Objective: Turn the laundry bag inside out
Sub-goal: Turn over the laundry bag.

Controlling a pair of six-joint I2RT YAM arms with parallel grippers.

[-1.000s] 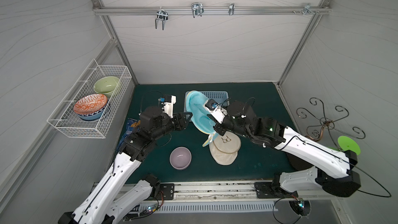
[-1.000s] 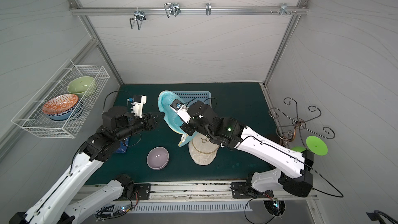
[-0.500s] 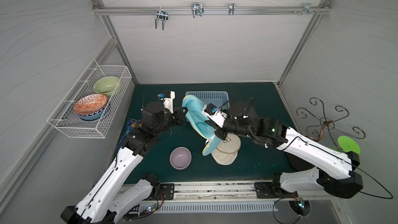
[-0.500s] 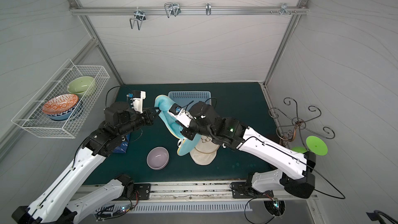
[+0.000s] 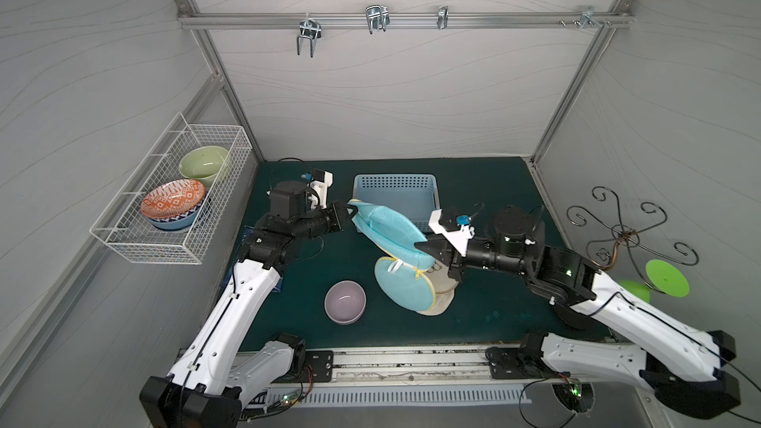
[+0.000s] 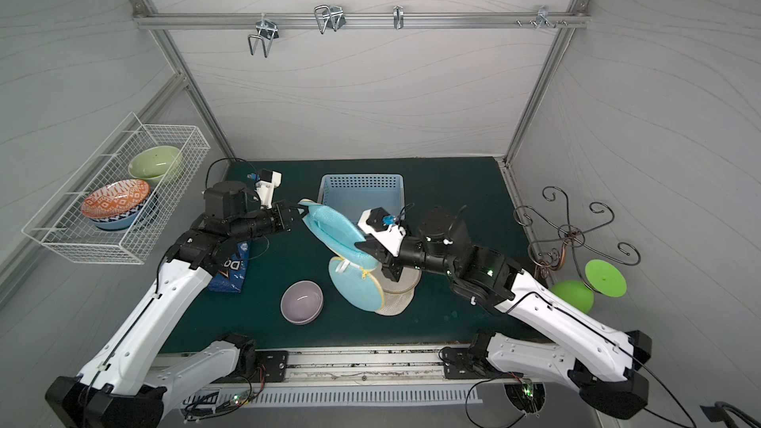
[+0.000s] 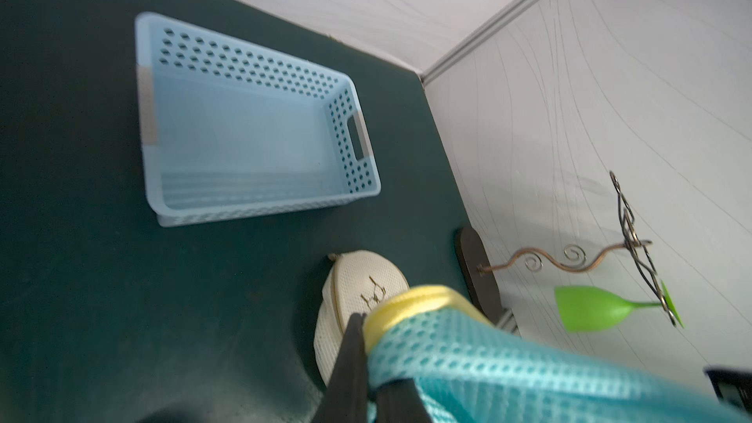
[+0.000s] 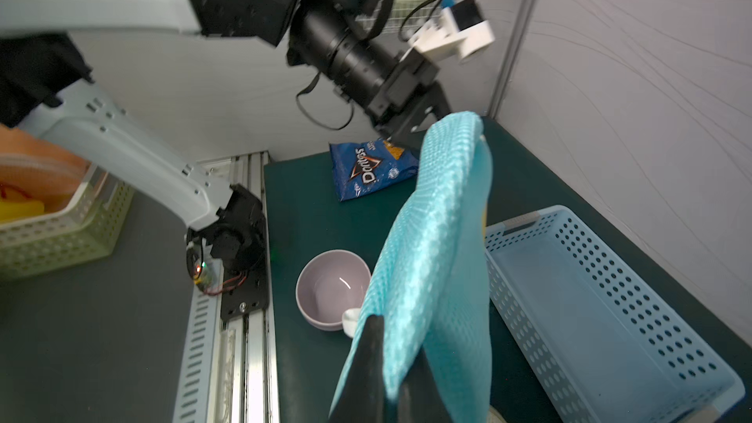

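While the laundry bag (image 5: 387, 230) hangs between my arms: teal mesh stretched above the counter (image 5: 494, 199), in front of the blue basket (image 5: 395, 187); a separate cream bag (image 5: 440, 308) rests on the counter near the lilac bowl (image 5: 345, 302).
Left pincer (image 5: 349, 215): clenched on the yellow-trimmed rim (image 7: 411, 299).
Right pincer (image 5: 424, 248): clenched on the mesh at the opposite end.
Step, as I judge it: turning the teal bag inside out.
Doing it well: I'd pull apart slowly and evenly, lift so the lower end doesn't drag, and watch the trim for slipping.

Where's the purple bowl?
In both top views the purple bowl sits near the table's front edge, just left of the blue laundry bag.
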